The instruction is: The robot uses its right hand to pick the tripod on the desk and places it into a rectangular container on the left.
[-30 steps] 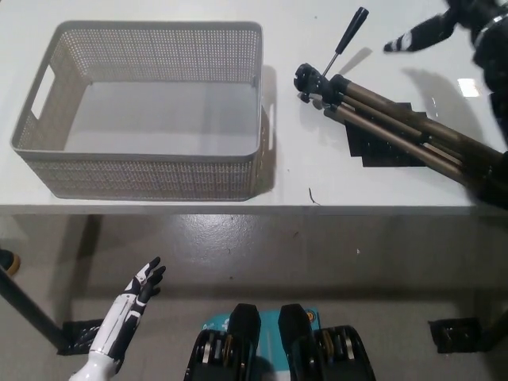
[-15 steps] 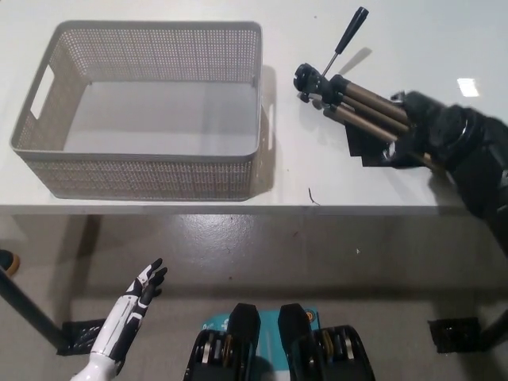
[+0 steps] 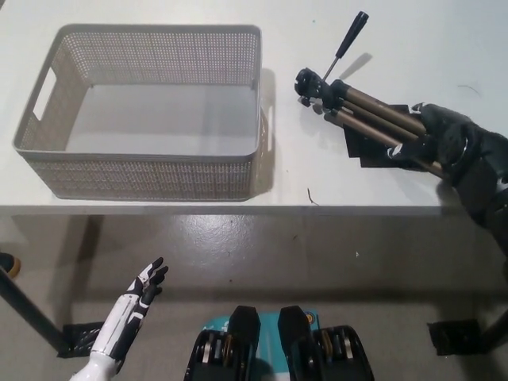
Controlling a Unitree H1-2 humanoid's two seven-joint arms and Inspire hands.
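The tripod (image 3: 361,107) lies folded on the white desk (image 3: 317,178) at the right, its head (image 3: 309,82) pointing toward the basket and its black handle (image 3: 349,36) sticking up and away. My black right hand (image 3: 440,139) is wrapped around the brown legs near their far end, fingers curled under them. The tripod still rests on the desk. The grey perforated rectangular basket (image 3: 159,32) stands to the left and holds nothing. My white left hand (image 3: 135,309) hangs open at the lower left, below the desk.
Black tape patches (image 3: 369,152) mark the desk under the tripod legs. The desk's front edge (image 3: 238,210) runs across the middle, with grey floor below it. A gap of bare desk separates the basket from the tripod head.
My right hand came down from the far right corner onto the tripod legs and closed around them, then slid slightly right along them. The left hand has stayed put.
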